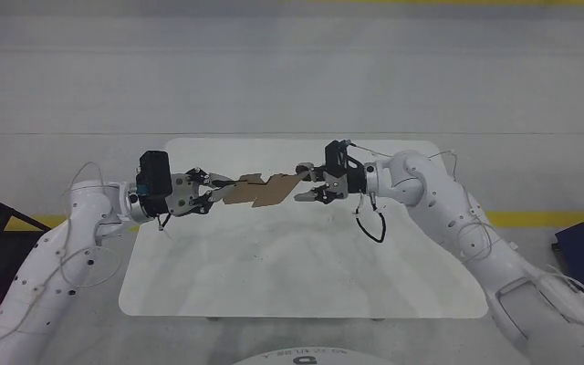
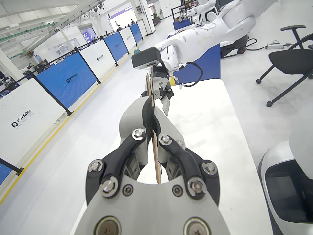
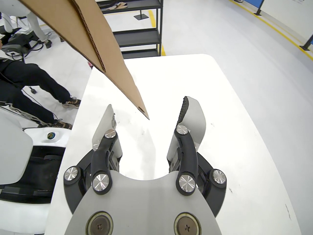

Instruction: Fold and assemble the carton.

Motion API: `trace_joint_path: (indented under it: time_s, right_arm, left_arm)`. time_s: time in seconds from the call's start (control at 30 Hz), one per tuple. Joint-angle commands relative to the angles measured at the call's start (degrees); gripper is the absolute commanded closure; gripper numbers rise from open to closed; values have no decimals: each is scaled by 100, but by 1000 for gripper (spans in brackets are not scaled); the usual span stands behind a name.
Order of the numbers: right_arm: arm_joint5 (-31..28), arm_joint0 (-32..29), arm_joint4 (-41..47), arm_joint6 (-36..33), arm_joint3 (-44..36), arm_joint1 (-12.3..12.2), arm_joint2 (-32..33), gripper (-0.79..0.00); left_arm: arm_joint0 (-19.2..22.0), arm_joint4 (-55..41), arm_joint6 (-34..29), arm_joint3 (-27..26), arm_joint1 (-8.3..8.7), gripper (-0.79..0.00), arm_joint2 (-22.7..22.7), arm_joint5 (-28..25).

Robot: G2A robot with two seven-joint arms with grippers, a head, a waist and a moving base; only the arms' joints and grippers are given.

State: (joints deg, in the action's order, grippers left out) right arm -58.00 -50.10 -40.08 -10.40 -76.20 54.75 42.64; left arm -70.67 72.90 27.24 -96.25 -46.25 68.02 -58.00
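Observation:
A flat brown cardboard carton (image 1: 265, 190) hangs in the air above the white table (image 1: 301, 274), between my two arms. My left gripper (image 1: 217, 189) is shut on its left end; in the left wrist view the carton (image 2: 154, 133) stands edge-on between the pads (image 2: 146, 113). My right gripper (image 1: 308, 182) stands open at the carton's right end. In the right wrist view a pointed corner of the carton (image 3: 102, 57) reaches between the open fingers (image 3: 188, 108) without touching them.
The table (image 3: 171, 79) has rounded corners and bare room below the carton. Off the table there are a black shelf rack (image 3: 139, 25), a black chair (image 2: 288, 62) and a seated person's legs (image 3: 31, 84).

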Motion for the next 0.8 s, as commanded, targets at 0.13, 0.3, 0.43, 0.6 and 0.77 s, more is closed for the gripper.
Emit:
trace_joint_path:
  time_s: [0.13, 0.3, 0.43, 0.6, 0.77]
  right_arm:
    - [0, 212, 107, 260, 0, -142, -413, -280]
    - [0, 212, 107, 260, 0, -142, -413, -102]
    - [0, 212, 107, 260, 0, -142, -413, -234]
    - [0, 251, 188, 361, 64, -163, -433, -502]
    - [0, 369, 269, 520, 339, -224, -475, -785]
  left_arm:
    - [61, 42, 78, 49, 16, 0, -91, 0]
    - [61, 42, 78, 49, 16, 0, -91, 0]
    - [61, 42, 78, 49, 16, 0, -91, 0]
    - [32, 31, 96, 25, 14, 0, -185, 0]
    - [201, 86, -71, 246, 47, 0, -419, 0]
